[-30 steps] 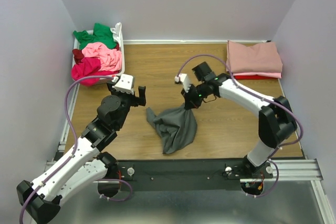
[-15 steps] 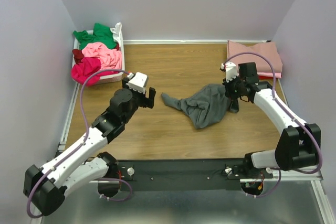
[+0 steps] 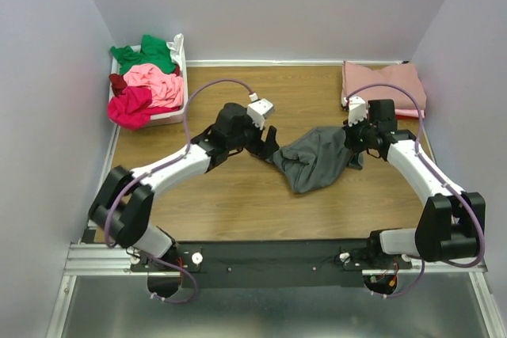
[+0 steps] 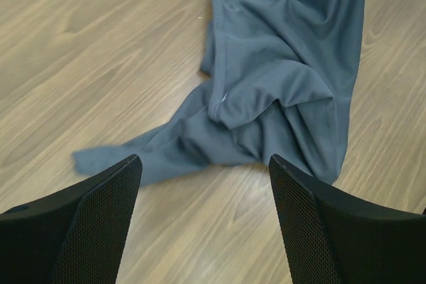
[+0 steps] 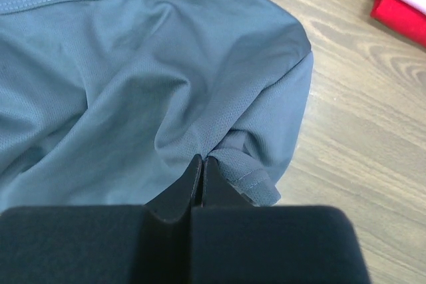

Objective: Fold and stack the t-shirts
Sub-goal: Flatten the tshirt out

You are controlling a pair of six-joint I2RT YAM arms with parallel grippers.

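A: Where does the dark grey t-shirt [image 3: 313,160] lie?
B: Crumpled on the desk [image 3: 238,195], between the two arms. The right gripper [image 5: 202,161] has its fingers pressed together on a bunched fold of it, just beside a stitched hem. The fingers themselves hide how much cloth sits between them.
A: And the left gripper [image 4: 203,164]?
B: Its jaws stand wide with nothing between them, over the thin end of the shirt that trails toward the left arm. The fingers do not touch the desk. From above, the gripper's body covers that end of the cloth.
A: Which part of the shirt is which?
B: Hard to say. Sleeve and collar are lost in the folds.
A: And the other shirts?
B: A white basket [image 3: 184,89] in the far left corner holds a green t-shirt [image 3: 146,53], a light pink t-shirt [image 3: 154,78] and a magenta t-shirt [image 3: 131,104] spilling over the near rim. A maroon t-shirt [image 3: 117,82] is mostly buried among them. At the far right a dusty rose t-shirt [image 3: 384,85] lies folded on top of a stack. The right arm crosses its near edge, and only a strip of a red t-shirt [image 5: 399,16] shows beneath.
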